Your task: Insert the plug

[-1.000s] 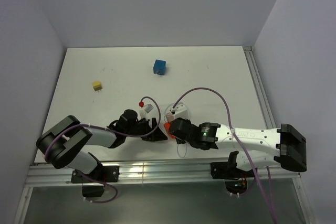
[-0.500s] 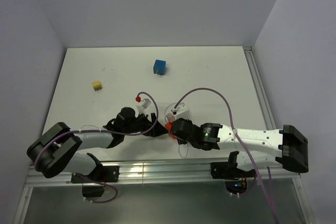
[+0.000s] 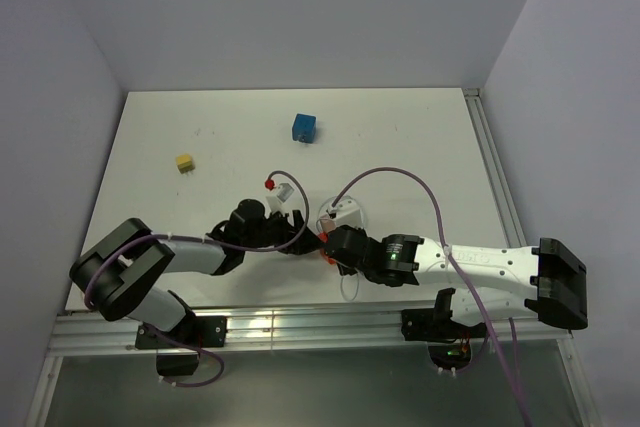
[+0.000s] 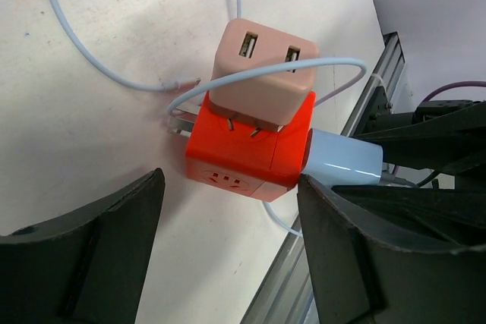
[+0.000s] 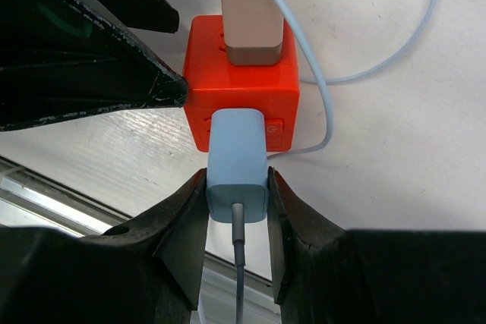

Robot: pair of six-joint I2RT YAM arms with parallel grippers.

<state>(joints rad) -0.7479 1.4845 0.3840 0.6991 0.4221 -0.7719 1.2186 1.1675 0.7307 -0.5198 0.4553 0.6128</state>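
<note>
White table (image 3: 200,127), near edge: our right claw (image 5: 237,187) pinches the plug (image 5: 237,142). We should push straight into the cube (image 4: 243,161); our left claw (image 4: 228,187), spread, guards it.

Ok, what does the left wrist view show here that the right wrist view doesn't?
Only the left wrist view: the two USB ports of the pink adapter on the red socket cube, and both fingers of the open left tool flanking the cube. Only the right wrist view: the right tool clamped on both sides of the blue plug, seen from behind it. Both: cube, adapter, blue plug against one cube face, pale looping cable.
</note>
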